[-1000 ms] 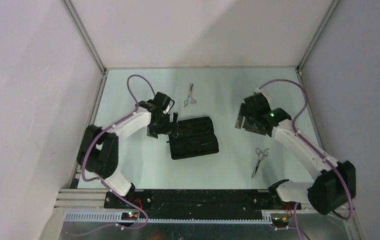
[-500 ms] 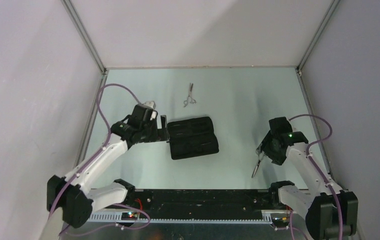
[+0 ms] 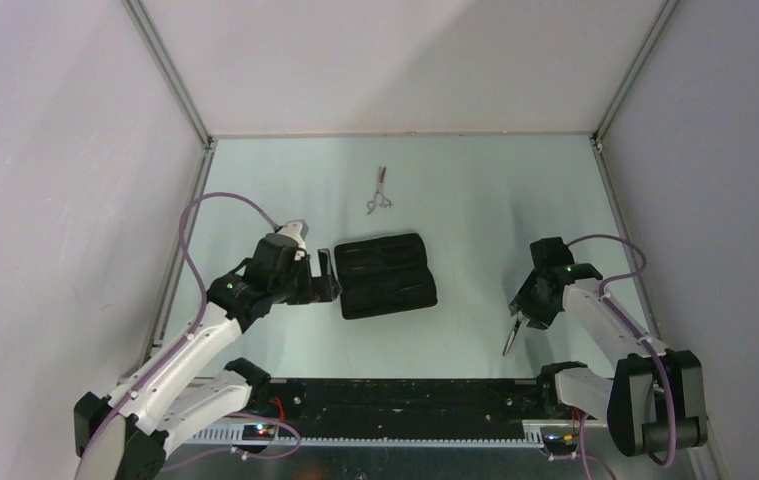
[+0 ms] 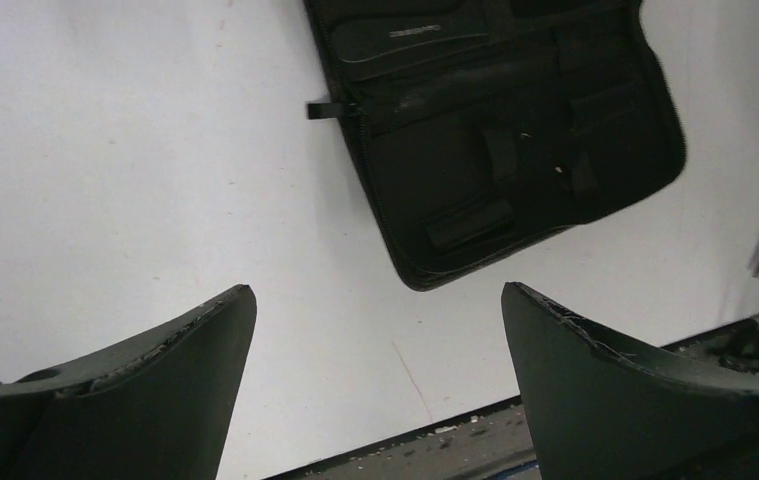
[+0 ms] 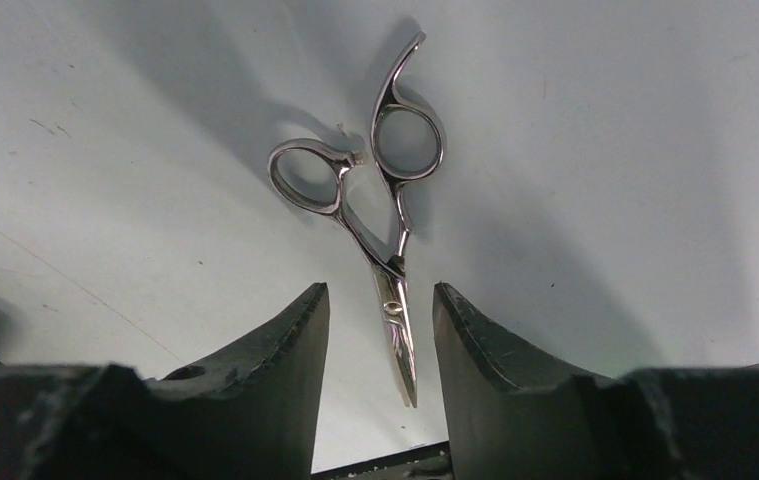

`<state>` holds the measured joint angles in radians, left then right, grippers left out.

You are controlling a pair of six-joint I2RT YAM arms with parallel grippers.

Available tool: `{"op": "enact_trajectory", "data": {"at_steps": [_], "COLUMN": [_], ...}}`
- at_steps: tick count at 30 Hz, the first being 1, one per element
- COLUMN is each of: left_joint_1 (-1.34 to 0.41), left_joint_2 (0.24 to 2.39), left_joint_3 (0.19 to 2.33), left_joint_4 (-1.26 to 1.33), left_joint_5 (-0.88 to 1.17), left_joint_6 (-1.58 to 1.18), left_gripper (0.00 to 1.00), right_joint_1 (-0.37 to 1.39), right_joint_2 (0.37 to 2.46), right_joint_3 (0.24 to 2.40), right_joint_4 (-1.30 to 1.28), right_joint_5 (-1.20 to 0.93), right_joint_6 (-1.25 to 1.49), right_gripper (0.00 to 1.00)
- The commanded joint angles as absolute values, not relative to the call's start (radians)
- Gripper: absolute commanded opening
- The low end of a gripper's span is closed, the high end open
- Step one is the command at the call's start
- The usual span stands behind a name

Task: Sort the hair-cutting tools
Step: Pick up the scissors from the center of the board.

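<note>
I find the case [image 3: 387, 275] unzipped and flat just ahead of my left gripper [image 3: 330, 277]. Pockets and straps show inside it, but I cannot make out any tool in them. The left gripper's jaws stand wide and hold nothing, raised over the table [image 3: 475, 180], arm reaching forward. My right gripper [image 5: 380, 292] points down, narrowed, astride the blades of one pair of scissors [image 5: 392, 262]. I note a gap either side, and the ring handles lie beyond the fingertips. The second scissors [image 3: 379, 193] lie just behind the case, toward the table's back. The table's near edge runs close behind the right gripper, with bare surface on its other sides.
</note>
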<state>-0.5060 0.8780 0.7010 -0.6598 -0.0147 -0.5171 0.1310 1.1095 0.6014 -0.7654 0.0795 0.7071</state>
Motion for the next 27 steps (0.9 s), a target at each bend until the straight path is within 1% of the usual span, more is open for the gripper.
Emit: {"op": "enact_trajectory", "data": {"at_steps": [1,6,8,12,13,14,15,16,27], "left_joint_1": [-0.545,-0.606,-0.631,-0.671,-0.69,-0.7,-0.72,-0.74,-0.871], "left_joint_2": [0.87,0.877,0.889,0.923,0.929,0.934,0.942,0.947,1.108], "left_joint_3": [0.726,0.779,0.788,0.803,0.805,0.808,0.81,0.815,0.867], "left_joint_4": [-0.589,-0.537,-0.515,-0.468,-0.457,-0.435,-0.425,-0.408,-0.247], "left_joint_5": [0.04,0.037,0.031,0.054,0.057,0.056,0.049,0.045,0.039], "left_joint_6": [-0.554,-0.584,-0.592,-0.622,-0.625,-0.629,-0.63,-0.63,-0.594], "left_gripper": [0.99,0.99,0.99,0.99,0.99,0.99,0.99,0.99,0.99], "right_joint_1": [0.143,0.187,0.198,0.223,0.23,0.237,0.243,0.255,0.4], "right_joint_2": [1.145,1.208,1.235,1.25,1.249,1.243,1.237,1.219,1.001], "right_joint_3": [0.595,0.595,0.594,0.587,0.587,0.587,0.588,0.589,0.677], "right_joint_4": [-0.773,-0.792,-0.784,-0.751,-0.746,-0.739,-0.735,-0.73,-0.744], "right_joint_5": [0.069,0.084,0.091,0.099,0.098,0.096,0.089,0.086,0.083], "right_joint_6": [0.714,0.73,0.741,0.766,0.774,0.783,0.79,0.809,0.991], "right_gripper": [0.44,0.39,0.34,0.18,0.12,0.09,0.03,0.0,0.0]}}
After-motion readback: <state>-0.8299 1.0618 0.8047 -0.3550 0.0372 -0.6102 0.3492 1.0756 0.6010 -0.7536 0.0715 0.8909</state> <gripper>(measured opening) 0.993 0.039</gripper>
